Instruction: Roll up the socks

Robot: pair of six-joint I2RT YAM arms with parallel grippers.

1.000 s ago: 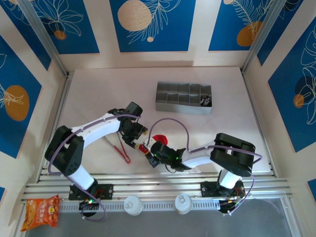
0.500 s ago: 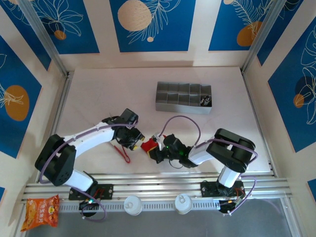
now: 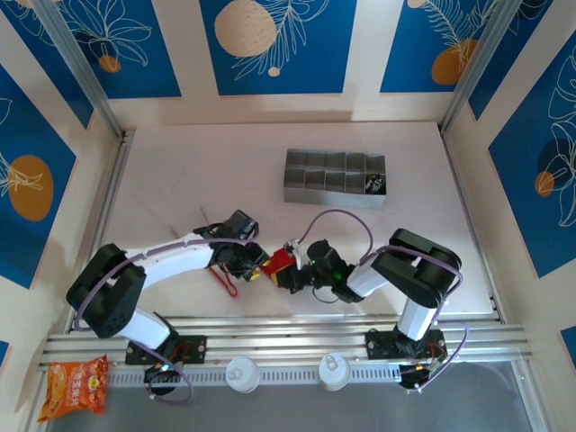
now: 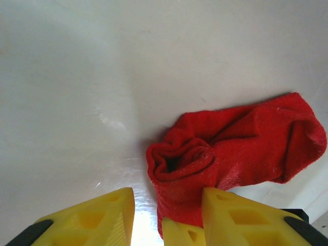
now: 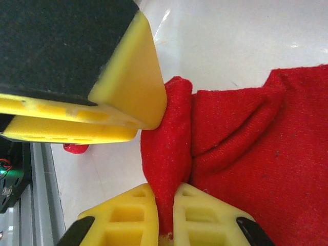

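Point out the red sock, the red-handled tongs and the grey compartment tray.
red sock (image 4: 246, 133), left wrist view, on its loose, unrolled part.
red-handled tongs (image 3: 229, 286), top external view, on the red handle.
grey compartment tray (image 3: 328, 198), top external view, on its near outer wall.

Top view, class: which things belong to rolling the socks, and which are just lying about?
Belongs to the job: red sock, left gripper, right gripper.
Just lying about: red-handled tongs, grey divided tray, snack packet.
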